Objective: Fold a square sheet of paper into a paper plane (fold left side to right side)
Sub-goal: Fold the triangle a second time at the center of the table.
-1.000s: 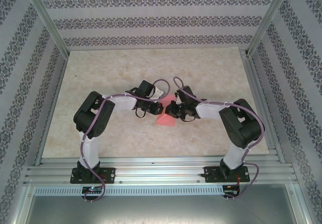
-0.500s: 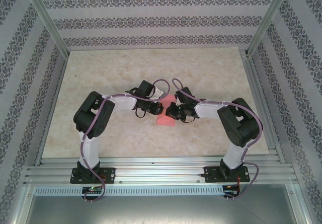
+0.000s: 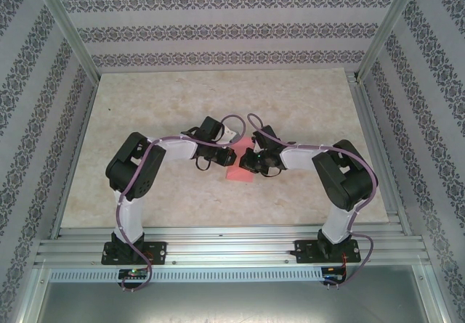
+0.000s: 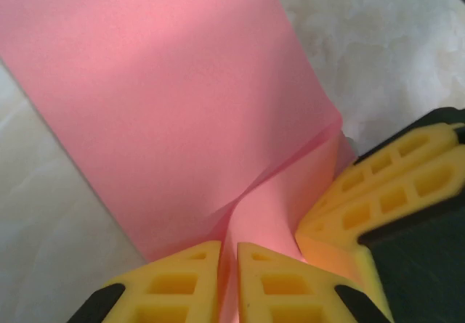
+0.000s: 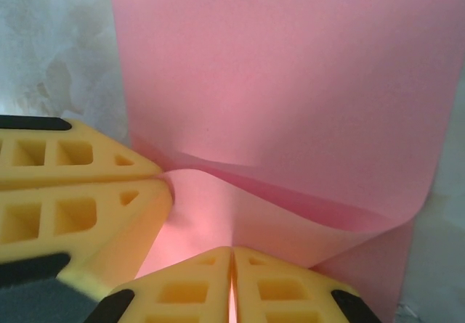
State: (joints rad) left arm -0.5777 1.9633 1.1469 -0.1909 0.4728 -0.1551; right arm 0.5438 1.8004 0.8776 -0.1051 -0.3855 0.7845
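1. The left claw (image 4: 229, 259) has its yellow latticed fingers (image 4: 178, 283) almost together, with a narrow slit between them. A raised ridge of the salmon-pink square sheet of thin paper (image 4: 167, 98) runs into that slit. I cannot tell whether the pads actually pinch it.
2. The right claw (image 5: 232, 265) is closed to a hairline, with a raised fold of the sheet running into the slit between its fingertips.
3. The two claws work the same patch of paper. In the left wrist view, the right claw's pressed-together fingers come in from the right, just beside the left claw. In the right wrist view, the left claw's fingers enter from the left, their tips touching the sheet.
4. Ahead of the left claw the sheet spreads away, and shallow creases fan out from the slit in a V.
5. Ahead of the right claw one layer bows up over another, so the fold is rounded and not pressed flat.
6. From above, the claws meet nose to nose. The sheet lies beneath them and shows on their near side, resting on the beige marbled tabletop (image 3: 145, 120).
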